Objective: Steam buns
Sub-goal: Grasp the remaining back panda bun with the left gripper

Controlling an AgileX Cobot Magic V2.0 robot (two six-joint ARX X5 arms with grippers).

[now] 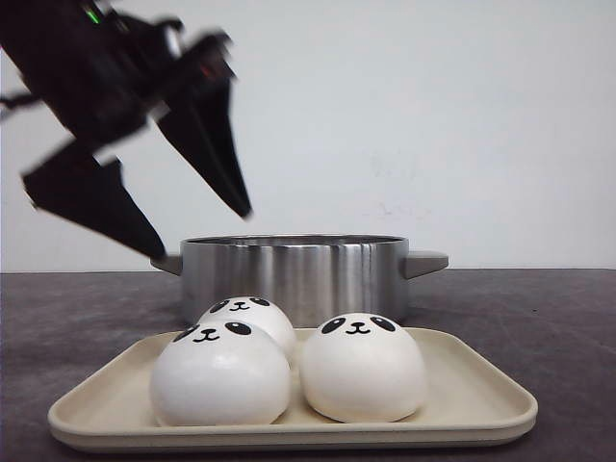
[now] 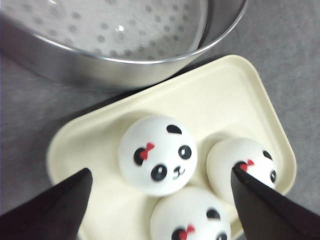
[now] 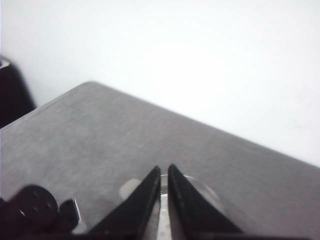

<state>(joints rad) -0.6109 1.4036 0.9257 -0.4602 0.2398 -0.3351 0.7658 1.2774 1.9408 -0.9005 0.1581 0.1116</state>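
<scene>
Nearest in the front view: a cream tray (image 1: pixel 481 409) on the grey tabletop (image 1: pixel 539 308), carrying three buns. Front-left bun (image 1: pixel 219 375) and front-right bun (image 1: pixel 362 371) sit side by side, touching or nearly so; the rear bun (image 1: pixel 252 316) sits behind the left one, partly hidden. All are white domes with black panda faces. Left wrist view shows the same three clustered on the tray, each with a small red bow mark on the face. A fourth bun is not seen in any view.

Behind the tray: a steel pot (image 1: pixel 294 274), side handles out, close to the tray's far edge. Left wrist view looks into it: a perforated steamer plate (image 2: pixel 125 25) inside, nothing on it where visible.

Left gripper (image 1: pixel 197 231) hangs in the air above the pot's left side and the tray, blurred. Its fingers (image 2: pixel 55 210) are spread wide, holding nothing; the buns show in the gap between them.

Right gripper (image 3: pixel 164 172): out of the front view. Its own camera shows the fingers almost together, a thin slit between, nothing held, over tabletop where a curved rim shows behind them, with a white wall (image 3: pixel 200 60) beyond.
</scene>
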